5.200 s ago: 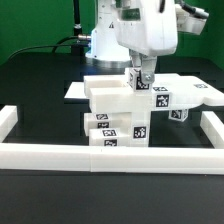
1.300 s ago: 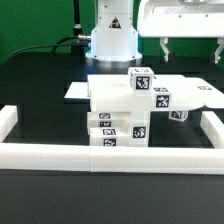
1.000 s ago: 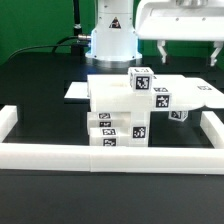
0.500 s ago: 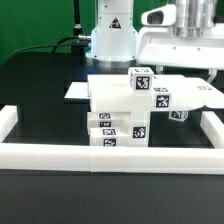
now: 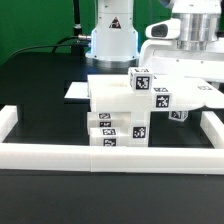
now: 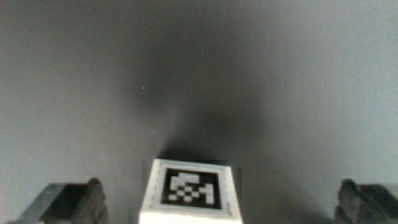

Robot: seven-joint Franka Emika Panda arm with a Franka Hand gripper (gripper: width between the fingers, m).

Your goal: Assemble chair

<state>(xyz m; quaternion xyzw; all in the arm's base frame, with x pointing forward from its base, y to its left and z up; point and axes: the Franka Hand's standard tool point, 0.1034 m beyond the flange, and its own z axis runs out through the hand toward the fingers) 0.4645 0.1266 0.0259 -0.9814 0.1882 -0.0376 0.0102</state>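
The chair parts (image 5: 116, 98) are white blocks with black-and-white tags, piled in the middle of the table. An upright tagged post (image 5: 140, 80) stands at the top of the pile, and more tagged pieces (image 5: 176, 102) reach toward the exterior view's right. My gripper (image 5: 190, 76) hangs low behind that right side. Its fingertips are hard to tell from the white parts there. In the wrist view my gripper (image 6: 217, 205) is open and holds nothing. Its fingers (image 6: 71, 200) stand wide apart on either side of a white tagged block (image 6: 192, 186), without touching it.
A long low white border rail (image 5: 100, 156) runs along the front, with arms at the exterior view's left (image 5: 8, 118) and right (image 5: 212, 126). A thin flat white sheet (image 5: 76, 91) lies behind the pile. The robot base (image 5: 110, 40) stands at the back.
My gripper has left the upright post, where it was 5.2 s ago. Over the last second it has come down behind the right side of the pile. The parts have shifted slightly since 5.2 s ago.
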